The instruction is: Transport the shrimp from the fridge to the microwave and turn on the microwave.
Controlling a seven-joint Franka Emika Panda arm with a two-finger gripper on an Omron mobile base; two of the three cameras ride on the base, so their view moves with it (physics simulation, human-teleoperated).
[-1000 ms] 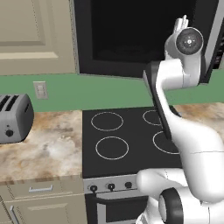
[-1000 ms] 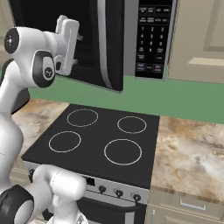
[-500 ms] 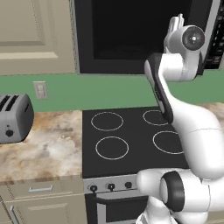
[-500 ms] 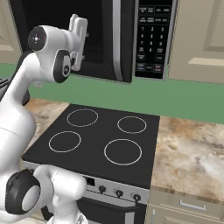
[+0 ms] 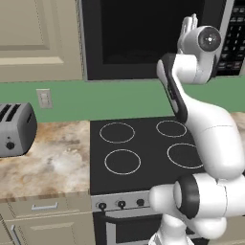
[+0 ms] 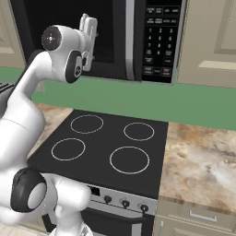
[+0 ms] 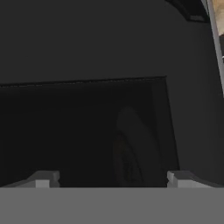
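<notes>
The black microwave [image 5: 143, 43] [image 6: 69, 27] hangs above the stove, its dark windowed door [image 7: 87, 52] flush or nearly flush with the front. A silver trim strip [image 6: 130, 39] stands beside the keypad [image 6: 159, 41]. My gripper [image 5: 190, 21] [image 6: 88, 27] [image 7: 113, 179] is raised against the door's right part, close to its surface, open with nothing between the fingers. The hand view looks straight at the dark door glass. The shrimp is hidden from all views, and the fridge is out of view.
A black four-ring stovetop [image 5: 143, 148] [image 6: 106, 143] lies under the microwave, with knobs [image 6: 124, 203] along its front. A silver toaster [image 5: 14, 129] stands on the marbled counter [image 5: 52, 162] at left. More counter [image 6: 203, 161] lies right. Beige cabinets [image 6: 212, 41] flank the microwave.
The microwave door has swung from an open angle to flush or nearly flush with the front. My hand has moved up and in toward the microwave along with it, staying open.
</notes>
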